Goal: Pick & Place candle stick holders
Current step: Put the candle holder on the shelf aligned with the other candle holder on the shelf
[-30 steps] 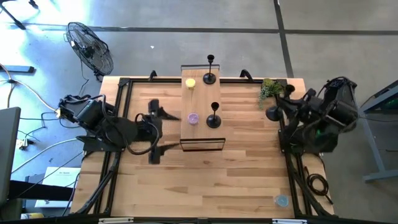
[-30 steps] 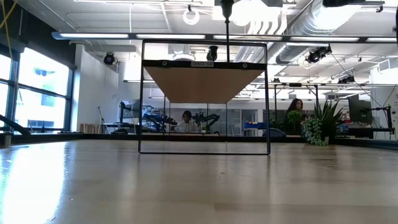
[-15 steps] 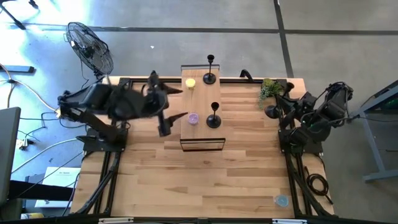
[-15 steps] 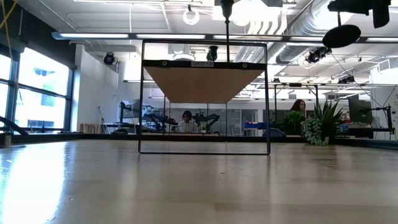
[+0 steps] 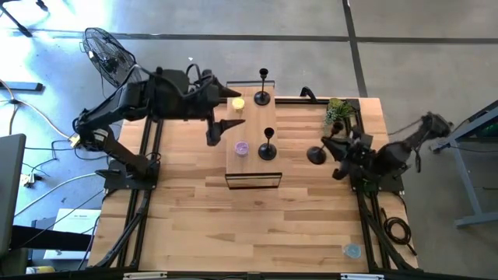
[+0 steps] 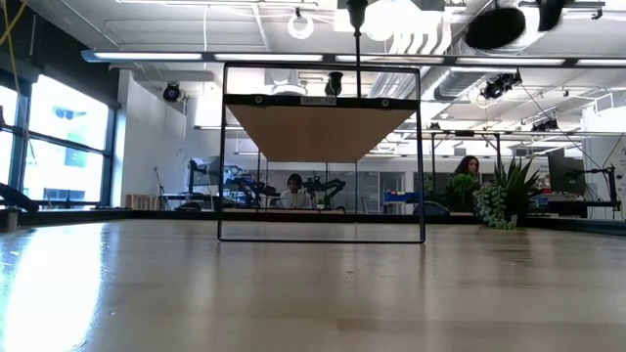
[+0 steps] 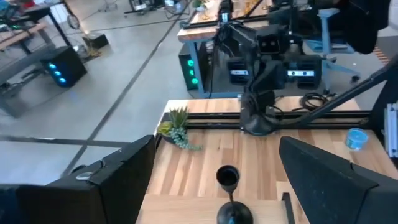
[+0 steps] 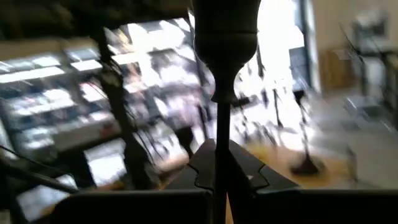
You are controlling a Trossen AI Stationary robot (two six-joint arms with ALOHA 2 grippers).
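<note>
Right gripper (image 5: 336, 148) is clamped on the stem of one candle stick holder (image 5: 317, 155), carried lifted over the right part of the table (image 5: 311, 225), its disc base pointing toward the raised shelf (image 5: 253, 175). The right wrist view shows what the overhead cannot: the stem (image 8: 220, 118) pinched between the fingers, cup end outward. The low view catches only that holder's disc (image 6: 494, 27) high up, plus the shelf frame (image 6: 421, 156) from below. Two other holders stand on the shelf: one at the far end (image 5: 263, 96), one mid-shelf (image 5: 268, 151), beside a yellow candle (image 5: 237, 103) and a purple candle (image 5: 241, 148). Left gripper (image 5: 218, 117) hangs at the shelf's left edge, fingers spread and empty; its wrist view looks down on a holder (image 7: 227, 177). Plant sprig (image 5: 337, 111) at the far right.
</note>
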